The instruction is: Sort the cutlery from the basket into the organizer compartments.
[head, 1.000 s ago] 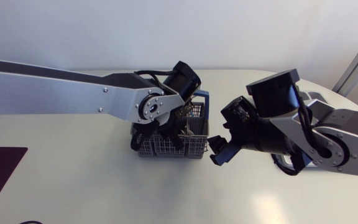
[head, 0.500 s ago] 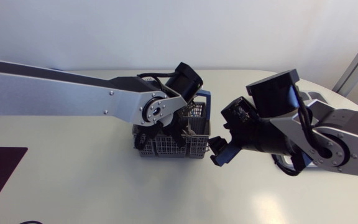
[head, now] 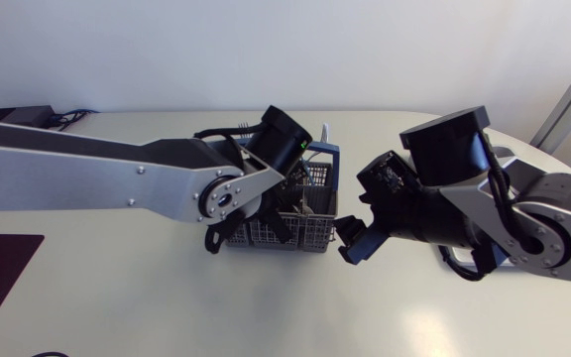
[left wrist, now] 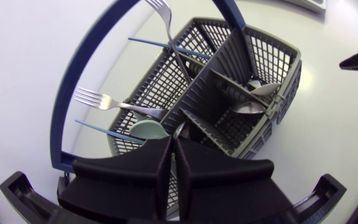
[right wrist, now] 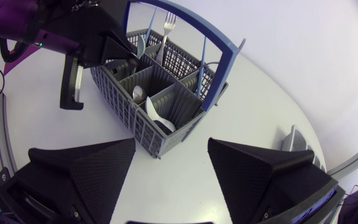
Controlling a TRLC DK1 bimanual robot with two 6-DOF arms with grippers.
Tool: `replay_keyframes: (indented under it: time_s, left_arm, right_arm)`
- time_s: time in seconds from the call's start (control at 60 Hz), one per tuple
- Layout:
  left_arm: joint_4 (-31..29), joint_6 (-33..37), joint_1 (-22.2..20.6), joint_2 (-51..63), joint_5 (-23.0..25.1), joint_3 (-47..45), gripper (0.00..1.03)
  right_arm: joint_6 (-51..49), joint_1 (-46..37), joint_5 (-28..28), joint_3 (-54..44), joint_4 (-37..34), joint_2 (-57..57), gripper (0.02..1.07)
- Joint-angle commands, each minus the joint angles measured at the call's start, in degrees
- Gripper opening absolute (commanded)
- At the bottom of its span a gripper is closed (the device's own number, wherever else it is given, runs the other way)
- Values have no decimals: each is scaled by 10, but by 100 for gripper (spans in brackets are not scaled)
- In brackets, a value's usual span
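Table (head: 117,307) first: the left arm (head: 97,169) stretches across it to the grey basket (head: 305,233) sitting mid-table. The left gripper (left wrist: 171,155) is down in it, fingers pressed together, can't tell if on anything. The right gripper (head: 350,241) hangs spread wide just beside. Forks (left wrist: 104,99) and spoons (left wrist: 260,90) stand inside. Looks like the grab step; next comes a straight lift clear of the blue handle (right wrist: 227,65).

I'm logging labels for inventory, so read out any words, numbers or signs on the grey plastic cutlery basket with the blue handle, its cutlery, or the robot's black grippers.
None can be read: the grey plastic cutlery basket with the blue handle, the steel forks and spoons in it, the left gripper and the right gripper show no print.
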Motion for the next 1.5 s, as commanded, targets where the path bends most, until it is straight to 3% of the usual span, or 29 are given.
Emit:
replay_keyframes:
  time_s: [0.0, 0.267, 0.417, 0.567, 0.75, 0.933, 1.017, 1.25, 1.483]
  left_arm:
    - [21, 17, -7, -41, -11, -38, 4]
    - [65, 25, -26, -134, -29, -104, 4]
    - [109, 25, -22, -214, -31, -143, 4]
    - [111, 17, -13, -279, -25, -149, 4]
    - [65, -43, 17, -338, 47, -127, 4]
    - [-7, -135, 85, -329, 235, -74, 4]
    - [-8, -156, 95, -321, 286, -60, 4]
    - [-3, -198, 86, -278, 333, -13, 4]
    - [3, -226, 75, -214, 342, 29, 4]
  right_arm:
    - [-3, 9, 2, 3, -8, -15, 86]
    - [0, 23, 4, 8, -24, -34, 86]
    - [-1, 29, 3, 12, -25, -51, 86]
    - [-3, 34, 3, 14, -22, -65, 86]
    - [-17, 64, 5, 16, -8, -102, 87]
    - [-32, 91, 13, 17, 19, -124, 86]
    - [-41, 107, 26, 15, 39, -127, 86]
    - [-101, 170, 140, -23, 150, -113, 85]
    - [-137, 179, 201, -44, 250, -51, 72]
